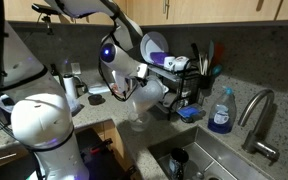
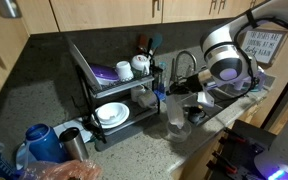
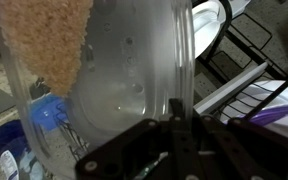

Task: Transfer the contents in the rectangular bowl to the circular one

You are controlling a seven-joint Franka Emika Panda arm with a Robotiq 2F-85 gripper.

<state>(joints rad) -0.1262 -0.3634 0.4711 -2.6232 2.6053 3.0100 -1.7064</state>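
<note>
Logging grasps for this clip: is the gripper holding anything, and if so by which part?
Yes. The gripper is shut on the rectangular plastic bowl, pinching one wall at its rim; brown grains sit at the far end.

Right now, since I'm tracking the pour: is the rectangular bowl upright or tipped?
Tipped. In the wrist view the rectangular bowl, held by the gripper, has its brown grains piled against one end.

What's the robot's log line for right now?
gripper | shut on rectangular bowl | bowl tipped | brown grains inside | circular bowl below
</note>
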